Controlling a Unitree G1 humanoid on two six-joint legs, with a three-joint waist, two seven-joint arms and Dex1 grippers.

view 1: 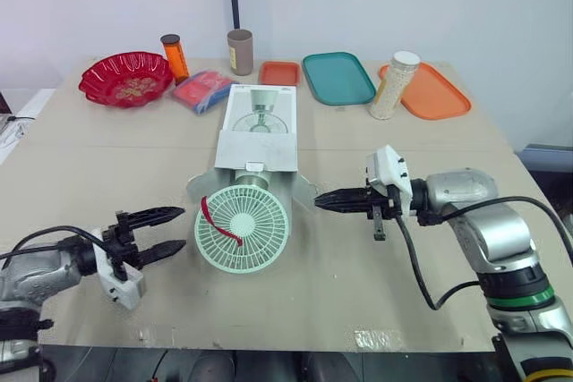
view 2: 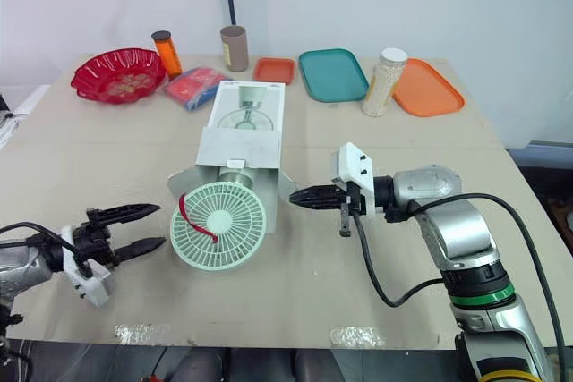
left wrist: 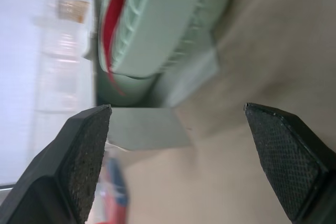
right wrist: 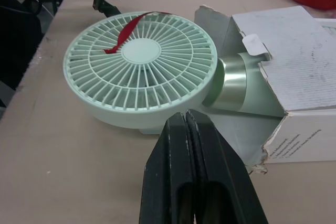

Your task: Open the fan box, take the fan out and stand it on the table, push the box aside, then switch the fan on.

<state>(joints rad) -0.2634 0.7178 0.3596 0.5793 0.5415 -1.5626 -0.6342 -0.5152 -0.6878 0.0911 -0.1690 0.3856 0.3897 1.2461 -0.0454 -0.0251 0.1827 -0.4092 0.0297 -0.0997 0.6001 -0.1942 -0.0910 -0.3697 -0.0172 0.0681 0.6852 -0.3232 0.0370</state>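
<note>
The box (view 1: 257, 145) lies flat mid-desk with its near end open and its flaps spread. The fan (view 1: 242, 228) is half out: its round green head rests on the desk (view 1: 358, 292) just in front of the opening, grille facing up and toward me, while its stem sits inside the box. A red ribbon (view 1: 218, 221) crosses the grille. My left tool (view 1: 182, 228) is just left of the fan head, fingers spread wide, holding nothing and touching nothing. My right tool (view 1: 320, 202) has its fingers pressed together, empty, pointing at the box's right flap from close by, apart from it. A red bowl (view 1: 125, 78) sits far back left.
</note>
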